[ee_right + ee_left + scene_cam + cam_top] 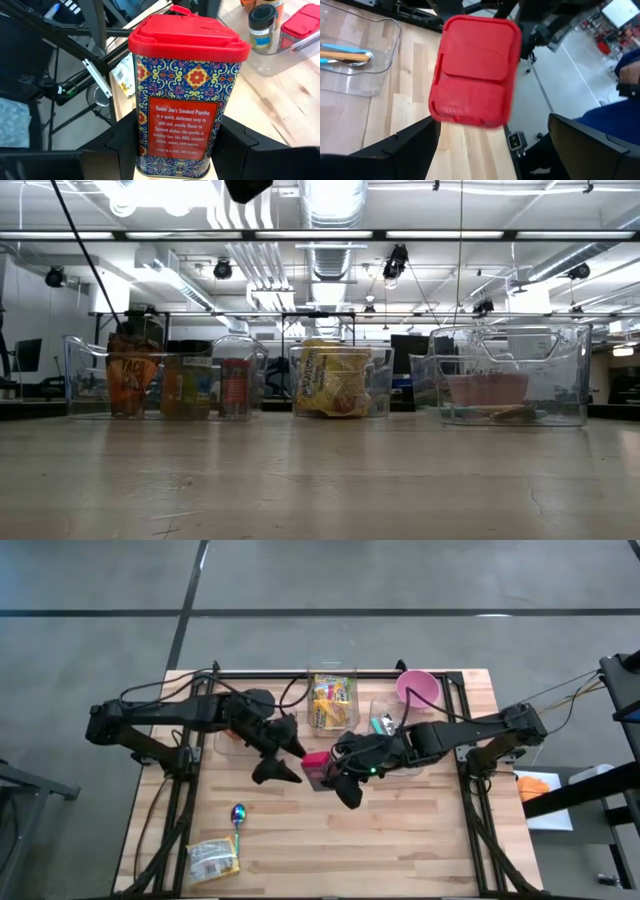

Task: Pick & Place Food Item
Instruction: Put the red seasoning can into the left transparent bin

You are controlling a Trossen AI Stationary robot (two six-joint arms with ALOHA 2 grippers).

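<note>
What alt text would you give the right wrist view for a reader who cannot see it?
A smoked paprika tin with a red lid and a patterned blue label stands upright between the right gripper's dark fingers, which close on its sides. Behind it lie the wooden table and a clear bin of spice jars.

Your left arm reaches toward table centre, its left gripper (290, 760) with fingers spread wide and nothing held between them. Your right arm extends from the opposite side; its right gripper (335, 775) is clamped, tips facing the left gripper.
</note>
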